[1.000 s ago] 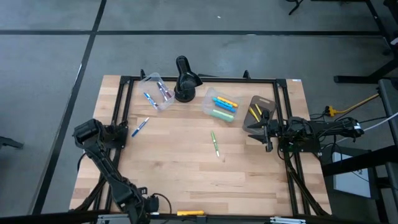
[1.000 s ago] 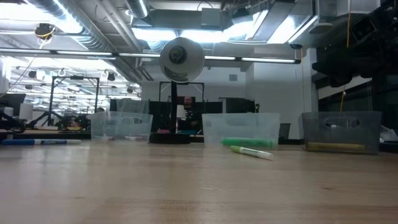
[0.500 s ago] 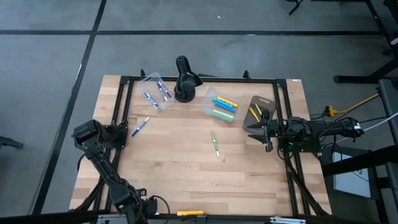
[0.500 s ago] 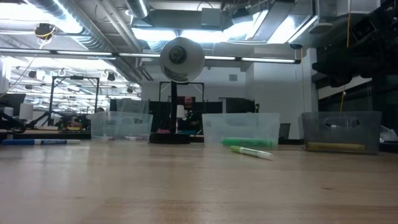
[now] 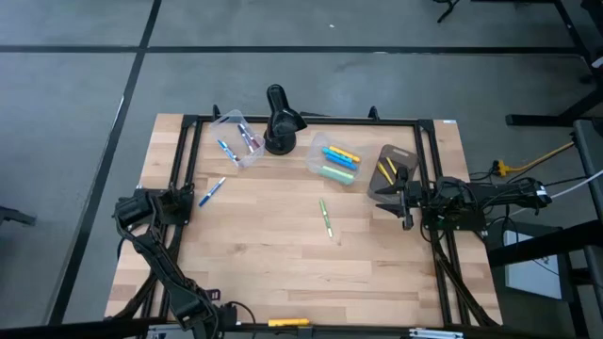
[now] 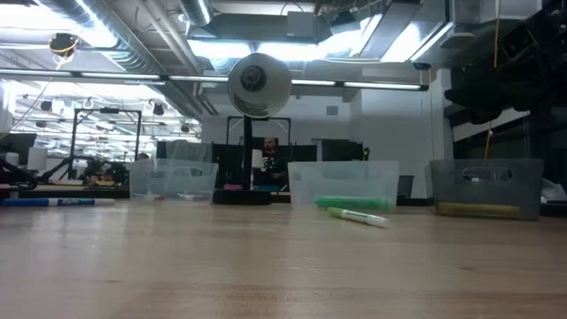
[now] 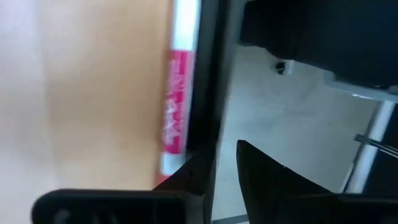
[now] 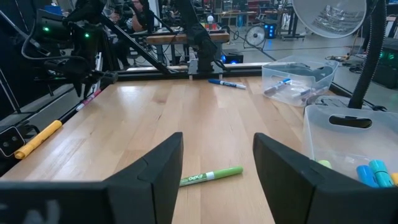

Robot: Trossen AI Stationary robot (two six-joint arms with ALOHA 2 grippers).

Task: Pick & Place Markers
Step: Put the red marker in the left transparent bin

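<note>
Left gripper (image 7: 221, 171) at table's front edge, fingers narrowly apart, empty; red marker (image 7: 176, 102) lying just ahead, beside frame rail (image 7: 208, 74).

Green marker (image 5: 325, 217) on pale wood table (image 5: 283, 273); black lamp (image 5: 279, 121); red-white marker (image 7: 177, 93).

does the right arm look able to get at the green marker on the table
Probably yes. The green marker lies alone on bare wood ahead of the open right gripper, with nothing between them; the tubs sit off to the side.
</note>
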